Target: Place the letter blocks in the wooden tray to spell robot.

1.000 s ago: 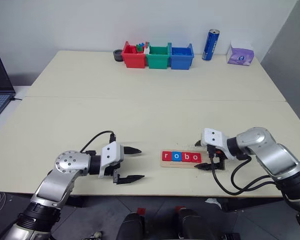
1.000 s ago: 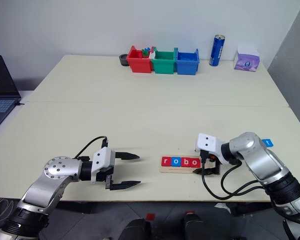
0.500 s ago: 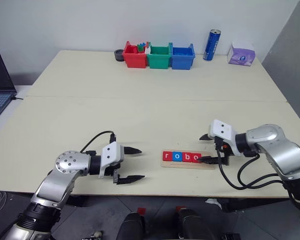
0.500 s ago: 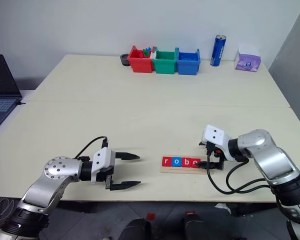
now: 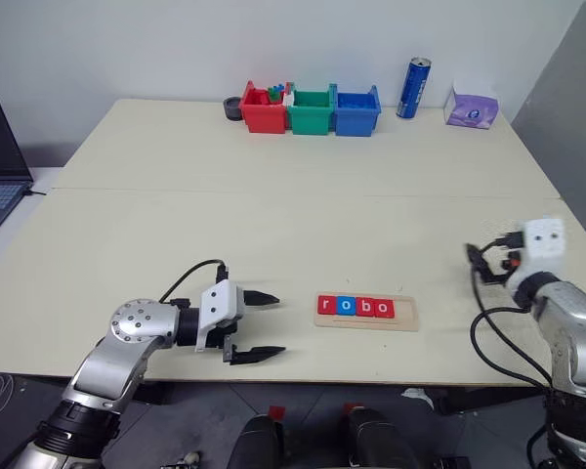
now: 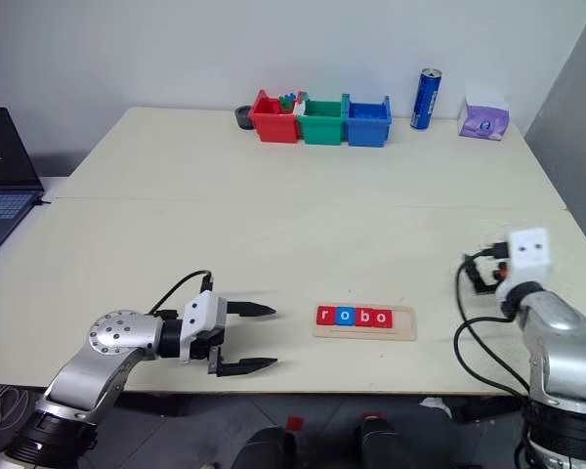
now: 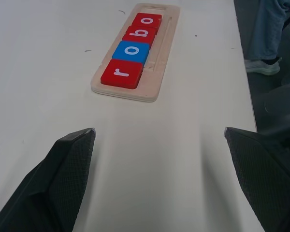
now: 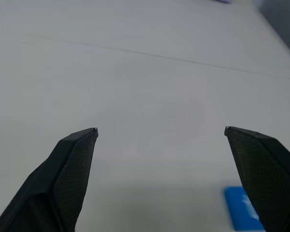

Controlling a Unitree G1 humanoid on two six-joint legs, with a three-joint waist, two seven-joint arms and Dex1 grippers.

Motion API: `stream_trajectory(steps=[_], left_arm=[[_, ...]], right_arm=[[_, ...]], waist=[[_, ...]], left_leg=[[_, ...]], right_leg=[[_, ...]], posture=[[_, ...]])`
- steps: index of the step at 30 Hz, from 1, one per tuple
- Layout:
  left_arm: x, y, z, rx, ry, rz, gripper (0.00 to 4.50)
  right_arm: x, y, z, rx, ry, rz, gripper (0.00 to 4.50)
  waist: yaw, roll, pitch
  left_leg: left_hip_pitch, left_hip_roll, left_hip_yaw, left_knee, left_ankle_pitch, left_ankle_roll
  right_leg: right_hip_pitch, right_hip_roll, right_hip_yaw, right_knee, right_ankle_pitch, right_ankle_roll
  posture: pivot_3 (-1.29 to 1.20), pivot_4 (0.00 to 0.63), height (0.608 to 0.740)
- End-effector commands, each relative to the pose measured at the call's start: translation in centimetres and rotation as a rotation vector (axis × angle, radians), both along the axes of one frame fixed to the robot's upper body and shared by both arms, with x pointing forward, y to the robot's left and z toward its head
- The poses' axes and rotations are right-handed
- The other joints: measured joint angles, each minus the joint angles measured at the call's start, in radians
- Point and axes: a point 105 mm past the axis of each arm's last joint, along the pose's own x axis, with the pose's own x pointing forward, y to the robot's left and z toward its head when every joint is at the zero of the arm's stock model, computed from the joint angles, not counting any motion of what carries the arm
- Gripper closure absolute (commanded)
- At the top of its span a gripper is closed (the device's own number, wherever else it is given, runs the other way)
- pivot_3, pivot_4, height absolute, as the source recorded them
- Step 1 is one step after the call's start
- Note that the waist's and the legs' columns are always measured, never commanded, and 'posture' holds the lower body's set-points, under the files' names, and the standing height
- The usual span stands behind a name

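**Both grippers wide, four tiles in the tray**

Left gripper (image 5: 262, 324) spread wide and empty, low over the table (image 5: 273, 225), pointing at the wooden tray (image 5: 366, 321) just to its right. Right gripper (image 8: 159, 145) likewise gaping, holding nothing, far off near the table's right edge; a blue tile (image 8: 242, 208) lying flat just below its right finger. Four letter blocks (image 5: 355, 307) seated in the tray, red, blue, red, red, reading "robo", last slot bare. Plastic bins (image 5: 309, 108) and a blue can (image 5: 411, 87) along the far edge.
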Motion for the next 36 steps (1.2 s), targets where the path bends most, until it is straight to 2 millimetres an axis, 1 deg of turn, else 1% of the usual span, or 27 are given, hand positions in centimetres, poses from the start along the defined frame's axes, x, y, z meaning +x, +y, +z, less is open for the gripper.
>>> stream_trajectory(steps=[1, 5, 9, 13, 19, 28, 31, 33, 34, 36], left_arm=[[-0.1, -0.7, 0.9, -0.015, -0.034, -0.035, 0.0], [0.0, -0.8, 0.9, -0.013, -0.036, -0.04, 0.0], [0.0, -0.8, 0.8, -0.01, -0.036, -0.042, 0.0], [-0.1, -0.6, 0.8, -0.007, -0.038, -0.039, 0.0], [0.0, -0.2, 0.7, 0.002, -0.04, -0.028, 0.0], [0.1, -0.3, 0.9, 0.006, -0.045, -0.031, 0.0], [0.1, -0.4, 1.1, 0.008, -0.048, -0.032, 0.0], [0.1, -0.4, 1.1, 0.009, -0.048, -0.033, 0.0], [0.1, -0.4, 1.1, 0.01, -0.049, -0.033, 0.0], [0.1, -0.3, 1.1, 0.01, -0.049, -0.032, 0.0]], right_arm=[[-0.8, -2.1, 0.6, -0.024, -0.068, -0.141, 0.04], [-0.8, -3.6, -0.7, 0.023, -0.04, -0.198, 0.04], [-0.3, -4.2, -2.4, 0.06, 0.024, -0.161, 0.04], [0.0, -5.2, -3.5, 0.073, 0.083, -0.126, 0.04], [0.7, -6.2, -4.2, 0.127, 0.124, -0.09, 0.04], [1.4, -6.0, -4.9, 0.154, 0.172, -0.031, 0.04], [1.6, -5.9, -5.1, 0.157, 0.187, -0.017, 0.64], [1.6, -5.8, -5.4, 0.155, 0.201, -0.014, 1.29], [1.5, -5.8, -5.5, 0.157, 0.207, -0.014, 1.73], [1.5, -5.7, -5.7, 0.16, 0.214, -0.012, 2.44]], waist=[[-0.001, 0.0, 0.0], [-0.003, 0.001, 0.0], [-0.003, 0.001, 0.0], [-0.003, 0.001, 0.0], [-0.003, 0.001, 0.0], [-0.005, 0.001, 0.0], [-0.005, 0.001, 0.0], [-0.005, 0.001, -0.001], [-0.005, 0.0, -0.001], [-0.004, 0.0, -0.001]], left_leg=[[0.0, 0.0, 0.0, 0.0, 0.0, 0.0], [0.001, 0.0, 0.001, 0.0, 0.0, 0.0], [0.001, 0.0, 0.002, 0.0, 0.0, 0.0], [0.001, 0.0, 0.003, 0.0, 0.0, 0.0], [0.002, 0.0, 0.004, 0.0, 0.0, 0.0], [0.002, 0.0, 0.004, 0.0, 0.0, 0.0], [0.002, 0.0, 0.005, 0.0, 0.0, 0.0], [0.003, 0.0, 0.005, 0.0, 0.0, 0.0], [0.003, 0.0, 0.005, 0.0, 0.0, 0.0], [0.003, 0.0, 0.004, 0.0, 0.0, 0.0]], right_leg=[[0.0, 0.0, 0.0, 0.0, 0.0, 0.0], [0.0, 0.001, 0.001, 0.0, 0.0, 0.0], [0.0, 0.001, 0.001, 0.0, 0.0, 0.0], [0.0, 0.001, 0.001, 0.0, 0.0, 0.0], [0.0, 0.001, 0.002, 0.0, 0.0, 0.0], [0.001, 0.001, 0.003, 0.0, 0.0, 0.0], [0.001, 0.001, 0.003, 0.0, 0.0, 0.0], [0.001, 0.001, 0.003, 0.0, 0.0, 0.0], [0.001, 0.001, 0.003, 0.0, 0.0, 0.0], [0.002, 0.001, 0.003, 0.0, 0.0, 0.001]], posture=[[0.0, 0.15, 0.74], [0.0, 0.15, 0.74], [0.0, 0.15, 0.74], [0.0, 0.15, 0.74], [0.0, 0.15, 0.74], [0.0, 0.15, 0.74], [0.0, 0.15, 0.74], [0.0, 0.15, 0.74], [0.0, 0.15, 0.74], [0.0, 0.15, 0.74]])
